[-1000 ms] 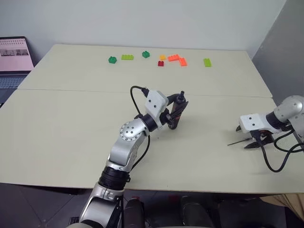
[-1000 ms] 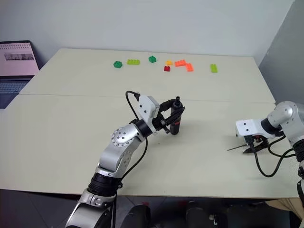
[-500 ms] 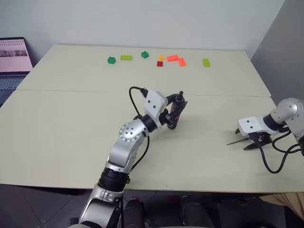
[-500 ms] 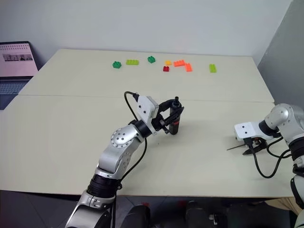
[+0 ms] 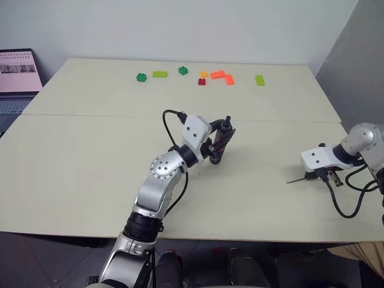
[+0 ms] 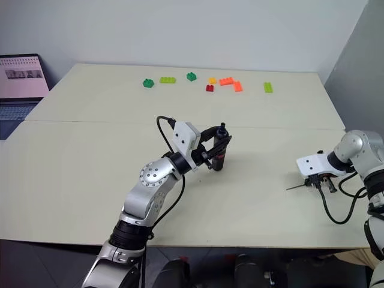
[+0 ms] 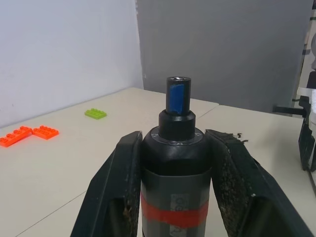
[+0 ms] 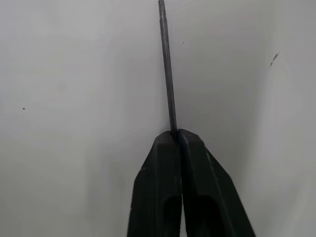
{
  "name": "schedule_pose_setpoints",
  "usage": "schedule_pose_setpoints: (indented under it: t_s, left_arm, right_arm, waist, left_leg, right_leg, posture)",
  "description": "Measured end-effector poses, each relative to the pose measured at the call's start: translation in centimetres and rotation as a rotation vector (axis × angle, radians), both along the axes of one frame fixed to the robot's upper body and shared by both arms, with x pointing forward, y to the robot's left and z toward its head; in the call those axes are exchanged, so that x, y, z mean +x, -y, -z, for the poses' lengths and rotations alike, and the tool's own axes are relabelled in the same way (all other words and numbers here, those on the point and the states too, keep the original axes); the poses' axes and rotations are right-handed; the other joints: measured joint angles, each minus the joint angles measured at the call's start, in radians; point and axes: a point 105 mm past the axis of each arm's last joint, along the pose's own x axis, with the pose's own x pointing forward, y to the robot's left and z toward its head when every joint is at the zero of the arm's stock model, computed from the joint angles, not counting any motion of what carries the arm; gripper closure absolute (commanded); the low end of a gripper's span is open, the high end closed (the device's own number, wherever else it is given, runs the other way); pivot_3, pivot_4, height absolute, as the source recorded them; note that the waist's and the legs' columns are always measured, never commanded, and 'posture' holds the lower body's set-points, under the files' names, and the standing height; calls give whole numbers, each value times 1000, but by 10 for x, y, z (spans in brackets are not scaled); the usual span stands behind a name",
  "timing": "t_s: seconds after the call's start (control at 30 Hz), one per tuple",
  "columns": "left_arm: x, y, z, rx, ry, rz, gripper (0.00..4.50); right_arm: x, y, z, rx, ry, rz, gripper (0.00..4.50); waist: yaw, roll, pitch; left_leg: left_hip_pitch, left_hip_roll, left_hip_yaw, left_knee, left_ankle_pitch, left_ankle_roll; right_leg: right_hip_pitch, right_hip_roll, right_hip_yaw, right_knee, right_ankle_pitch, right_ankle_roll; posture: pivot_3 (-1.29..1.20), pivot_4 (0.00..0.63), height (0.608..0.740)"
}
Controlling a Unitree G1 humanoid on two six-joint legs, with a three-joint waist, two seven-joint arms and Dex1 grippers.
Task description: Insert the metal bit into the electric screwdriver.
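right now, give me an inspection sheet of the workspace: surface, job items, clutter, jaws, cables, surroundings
surface: pale table, seam line across it, no spills seen
job's things: electric screwdriver held off the table, socket end free; metal bit pinched at one end, its length sticking out over the table
clutter: toy bricks in green, orange and red in a row at the far edge, away from both arms
grippers: left gripper jaws clamped on the screwdriver body; right gripper jaws shut on the bit
cables: black cable looping over the left wrist; black cable trailing on the table by the right arm
surroundings: laptop at far left, screen on; plain walls
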Motion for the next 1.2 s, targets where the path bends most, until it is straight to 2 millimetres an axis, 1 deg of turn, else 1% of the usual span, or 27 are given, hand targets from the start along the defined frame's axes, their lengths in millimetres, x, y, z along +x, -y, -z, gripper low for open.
schedule_pose_setpoints:
  t_s: [0.23, 0.37, 0.47, 0.53, 0.63, 0.67, 0.77, 0.83, 0.87, 0.93, 1.0, 1.07, 1.13, 1.2]
  left_arm:
    - [2, -1, 0, 1, 3, -28, 2866]
    - [6, -5, -2, -14, 2, -78, 2866]
    - [13, -16, -9, -48, 17, -171, 2866]
    - [13, -19, -14, -60, 33, -193, 2866]
    - [10, -18, -21, -90, 53, -214, 2867]
    - [9, -17, -23, -106, 54, -220, 2867]
    - [5, -13, -18, -121, 36, -220, 2867]
    - [2, -11, -14, -111, 27, -215, 2867]
    - [2, -8, -13, -101, 31, -213, 2867]
    - [1, -7, -12, -89, 39, -215, 2867]
    - [3, -11, -12, -76, 61, -249, 2867]
    - [6, -13, -9, -66, 69, -275, 2867]
    - [8, -14, -3, -56, 56, -289, 2867]
    - [9, -14, -1, -60, 60, -294, 2867]
  right_arm:
    - [2, -3, -1, 14, 10, -1, 4500]
    - [7, -14, -12, 112, 65, 2, 4500]
    - [11, -33, -37, 288, 171, 6, 4500]
    - [8, -38, -45, 353, 197, 21, 4500]
    - [3, -53, -57, 530, 226, 84, 4500]
    - [2, -67, -68, 661, 244, 118, 4500]
    - [0, -93, -91, 892, 260, 168, 4500]
    - [-2, -119, -117, 1144, 268, 209, 4500]
    - [-5, -131, -126, 1243, 251, 226, 4500]
    - [-7, -143, -135, 1329, 234, 246, 4500]
    - [-6, -153, -144, 1409, 227, 285, 4500]
    - [-4, -159, -153, 1481, 224, 312, 4500]
    - [-4, -163, -158, 1517, 217, 326, 4500]
    - [-2, -169, -161, 1557, 203, 339, 4500]
  waist:
    - [-5, 0, 0]
    - [-13, 0, 0]
    - [-16, 0, 0]
    - [-15, 0, 0]
    - [-11, 0, 0]
    - [-8, 0, 0]
    - [-10, 0, 0]
    - [-13, 0, 0]
    - [-12, 0, 0]
    - [-12, 0, 0]
    - [-12, 0, 0]
    - [-12, 0, 0]
    - [-12, 0, 0]
    - [-12, 0, 0]
  left_leg:
    - [1, 0, 0, 0, 0, 0]
    - [0, 0, 0, -1, 0, 0]
    - [0, 0, -1, -1, 0, 0]
    - [-1, 0, -1, -1, 0, 0]
    - [-3, 0, -2, -1, 0, 0]
    - [-4, 0, -2, -1, 0, 0]
    - [-3, 0, -2, -1, 0, 0]
    - [-3, 0, -3, -1, 0, 0]
    - [-4, 0, -4, -1, 0, 0]
    - [-4, 0, -5, 0, 0, 0]
    - [-5, 0, -4, 0, 0, 0]
    - [-5, 0, -5, 0, 0, 0]
    - [-6, 0, -5, -1, 0, 0]
    - [-9, 0, -4, -1, 0, 0]
  right_leg:
    - [0, 0, 0, 0, 0, 0]
    - [0, 0, 0, 0, 0, 0]
    - [0, 0, 0, 0, 0, 0]
    - [0, 0, -1, 0, 0, 0]
    - [-1, 0, -1, -2, 0, 0]
    - [-1, 0, -1, -2, 0, 0]
    - [-1, 0, -1, -1, 0, 0]
    - [-1, 0, -2, 1, 0, 0]
    - [-1, 1, -3, 1, 0, 0]
    - [-1, 1, -3, 1, 0, 0]
    - [-2, 1, -3, 0, 0, 0]
    - [-2, 1, -3, 0, 0, 0]
    - [-3, 1, -3, 0, 0, 0]
    - [-7, 1, -3, 0, 0, 0]
  posture:
    - [0, 150, 740]
    - [0, 150, 740]
    - [0, 150, 740]
    - [0, 150, 740]
    - [0, 150, 740]
    - [0, 150, 740]
    - [0, 150, 740]
    - [0, 150, 740]
    - [0, 150, 740]
    - [0, 150, 740]
    - [0, 150, 740]
    - [0, 150, 740]
    - [0, 150, 740]
    - [0, 150, 740]
